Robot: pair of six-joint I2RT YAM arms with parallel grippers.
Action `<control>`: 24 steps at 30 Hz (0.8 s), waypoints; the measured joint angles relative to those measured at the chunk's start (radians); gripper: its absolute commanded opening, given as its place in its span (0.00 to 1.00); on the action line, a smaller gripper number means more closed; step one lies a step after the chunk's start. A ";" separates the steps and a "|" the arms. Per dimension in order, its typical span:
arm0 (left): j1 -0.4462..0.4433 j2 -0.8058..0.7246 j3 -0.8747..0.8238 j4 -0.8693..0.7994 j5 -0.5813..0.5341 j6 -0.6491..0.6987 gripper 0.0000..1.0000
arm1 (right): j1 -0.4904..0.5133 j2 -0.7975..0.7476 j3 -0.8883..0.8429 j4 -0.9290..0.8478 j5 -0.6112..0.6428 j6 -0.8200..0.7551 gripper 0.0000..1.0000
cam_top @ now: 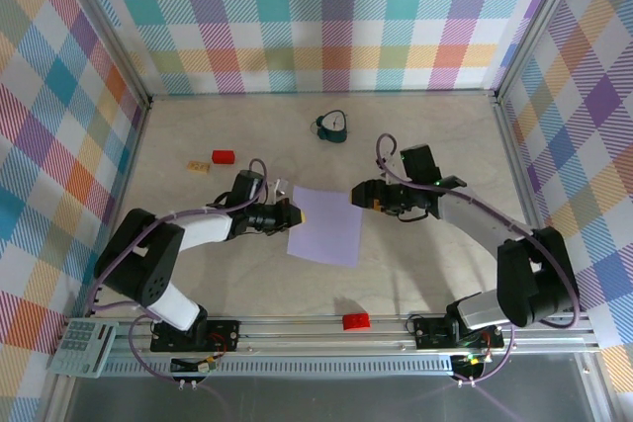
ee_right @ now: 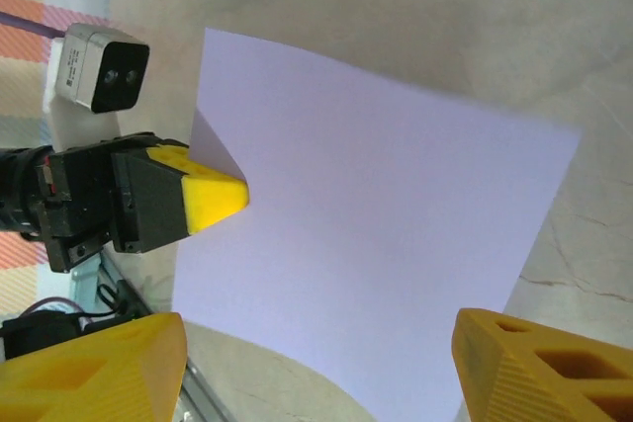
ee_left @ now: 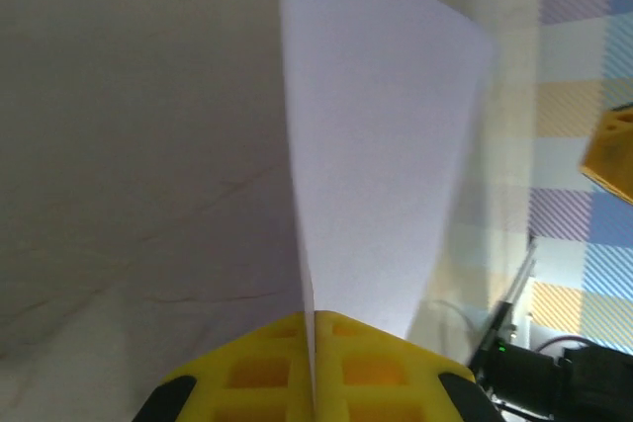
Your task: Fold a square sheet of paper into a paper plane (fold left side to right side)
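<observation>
My left gripper (cam_top: 290, 212) is clamped shut on the left edge of the square sheet of paper (cam_top: 326, 226). The sheet lies on the surface (cam_top: 435, 145) between the two arms, with that edge lifted a little in the pinch. My right gripper (cam_top: 364, 195) stands open near the sheet's right edge, holding nothing. With nothing pinning the right side, carrying the left edge across could drag the whole sheet instead of folding it. It could also skew the sheet, so the edges miss and the crease runs crooked. The thin pinch might slip, too.
</observation>
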 measured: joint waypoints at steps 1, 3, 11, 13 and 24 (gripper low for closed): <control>0.000 0.016 0.010 -0.020 -0.015 0.008 0.00 | 0.000 0.018 -0.013 0.012 0.005 0.009 0.69; 0.000 0.031 0.023 -0.049 -0.041 0.023 0.00 | 0.000 0.051 -0.034 0.033 0.011 0.029 0.65; 0.000 0.034 0.035 -0.089 -0.097 0.038 0.00 | 0.015 0.174 -0.064 0.109 0.024 0.083 0.36; 0.000 0.034 0.035 -0.097 -0.105 0.037 0.00 | 0.027 0.205 -0.064 0.128 0.026 0.093 0.27; 0.000 0.027 0.039 -0.108 -0.106 0.036 0.14 | 0.068 0.318 -0.050 0.158 0.048 0.109 0.04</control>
